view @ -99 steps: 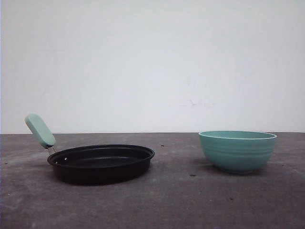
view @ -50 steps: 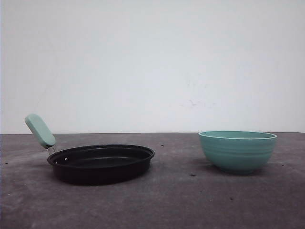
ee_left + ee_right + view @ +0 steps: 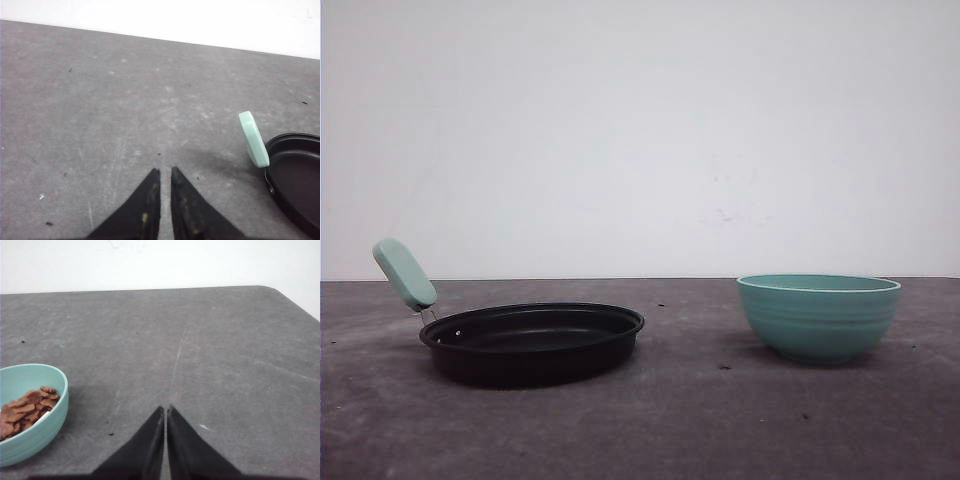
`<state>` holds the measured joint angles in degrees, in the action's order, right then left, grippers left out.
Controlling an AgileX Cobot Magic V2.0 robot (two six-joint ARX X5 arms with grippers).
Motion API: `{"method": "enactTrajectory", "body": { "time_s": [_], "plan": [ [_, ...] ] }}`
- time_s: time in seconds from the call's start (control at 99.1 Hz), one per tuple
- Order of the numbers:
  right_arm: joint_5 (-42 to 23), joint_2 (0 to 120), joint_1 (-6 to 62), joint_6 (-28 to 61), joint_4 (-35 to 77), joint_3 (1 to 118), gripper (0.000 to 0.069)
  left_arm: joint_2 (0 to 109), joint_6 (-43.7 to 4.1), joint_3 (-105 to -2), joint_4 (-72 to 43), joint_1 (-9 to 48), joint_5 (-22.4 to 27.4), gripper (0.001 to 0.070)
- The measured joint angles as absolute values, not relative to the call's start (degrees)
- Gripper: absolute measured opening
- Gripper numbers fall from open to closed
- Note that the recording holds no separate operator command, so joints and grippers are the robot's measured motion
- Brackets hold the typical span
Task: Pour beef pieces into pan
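The black pan (image 3: 535, 342) with its mint-green handle (image 3: 405, 274) rests on the left of the grey table; its handle (image 3: 254, 139) and rim (image 3: 295, 180) also show in the left wrist view. On the right stands a teal ribbed bowl (image 3: 818, 316). The right wrist view shows that bowl (image 3: 31, 412) holding a heap of reddish-brown beef pieces (image 3: 26, 407). My left gripper (image 3: 165, 172) hovers over bare table beside the handle, shut, holding nothing. My right gripper (image 3: 165, 409) is shut and empty, apart from the bowl.
The grey table (image 3: 700, 420) is scuffed, with small dark crumbs. A white wall stands behind it. The table's rounded far corner (image 3: 280, 292) shows in the right wrist view.
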<state>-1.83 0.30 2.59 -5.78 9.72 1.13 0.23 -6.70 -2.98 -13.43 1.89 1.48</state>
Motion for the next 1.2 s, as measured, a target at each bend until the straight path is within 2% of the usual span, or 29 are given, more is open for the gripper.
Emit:
{"method": "enactTrajectory", "body": {
  "time_s": [0.182,0.434,0.535,0.686,0.868,1.059,1.2],
  "plan": [
    [-3.64,1.61,2.59,-5.74,10.15,1.13,0.0009,0.23,-6.70,-2.98,-13.43,1.89,1.48,0.0013],
    [-2.96,2.02,2.57,-6.66,7.49,1.10,0.0009,0.23,-7.57,-2.98,-13.34,1.89,1.85,0.0013],
    [-1.48,2.02,2.57,-9.19,5.72,1.10,0.0009,0.23,-11.60,-2.96,-13.21,1.89,3.77,0.0013],
    [4.01,2.02,2.57,-14.41,4.93,1.10,0.0009,0.23,-21.98,-2.96,-12.93,1.89,8.49,0.0013],
    [7.79,2.02,2.57,-21.61,3.68,1.72,0.0009,0.25,-31.07,-3.16,-11.75,1.89,16.91,0.0013],
    [10.46,3.25,2.57,-24.08,5.30,12.34,0.0009,3.42,-35.31,-12.53,-15.84,1.89,18.00,0.0013],
    [10.48,8.56,2.57,-22.37,6.48,24.86,0.0009,11.38,-34.57,-24.97,-20.18,1.89,18.17,0.0013]
  ]
}}
